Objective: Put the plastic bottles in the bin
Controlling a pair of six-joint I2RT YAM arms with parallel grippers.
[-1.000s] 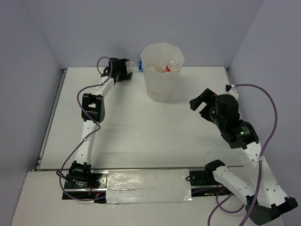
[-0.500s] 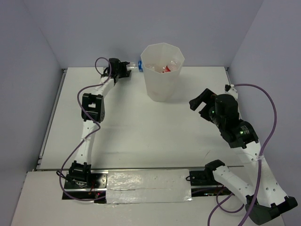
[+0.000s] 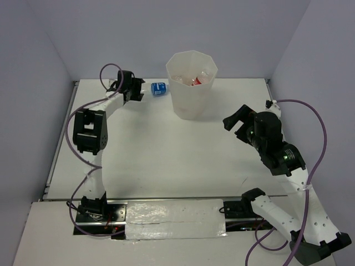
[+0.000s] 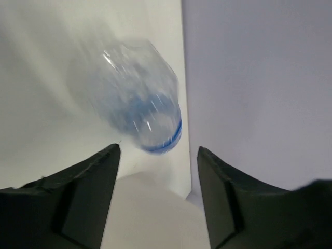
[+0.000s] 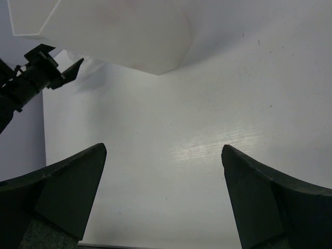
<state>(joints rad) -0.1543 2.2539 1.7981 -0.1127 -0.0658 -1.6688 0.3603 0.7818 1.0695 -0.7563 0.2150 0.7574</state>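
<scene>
Your left tool (image 3: 140, 90) has backed off to the left since half a second ago. Back then it was up against the bin (image 3: 191, 105) with the blue-label bottle (image 3: 159, 88) at its tip. Now that bottle lies on its side on the bench (image 3: 166, 155), free, between the tool and the bin, just left of the bin wall and not inside it. Your left elbow has swung out to the left too.

In the left wrist view the fingers (image 4: 78, 181) are spread with nothing between them. The bottle shows ahead of them, blurred, with its blue band toward the camera.

Your right tool (image 3: 232, 126) hasn't moved across the three top views. It hangs right of the bin, spread wide and empty, with bare bench between its fingers (image 5: 62, 181) in its own camera.

The bin stands upright at the far middle of the bench, in the same spot as before. There's a red-label bottle (image 3: 195, 81) inside with more clear plastic around it, but you can't tell the other pieces apart from above.

The bench is matte white, with a metal rail (image 3: 60, 138) down its left edge and a strip of silver tape (image 3: 175, 219) across the near edge between the bases. Purple cables (image 3: 319, 133) run along both arms. Pale lilac-grey walls (image 3: 238, 33) close in the back and both sides
</scene>
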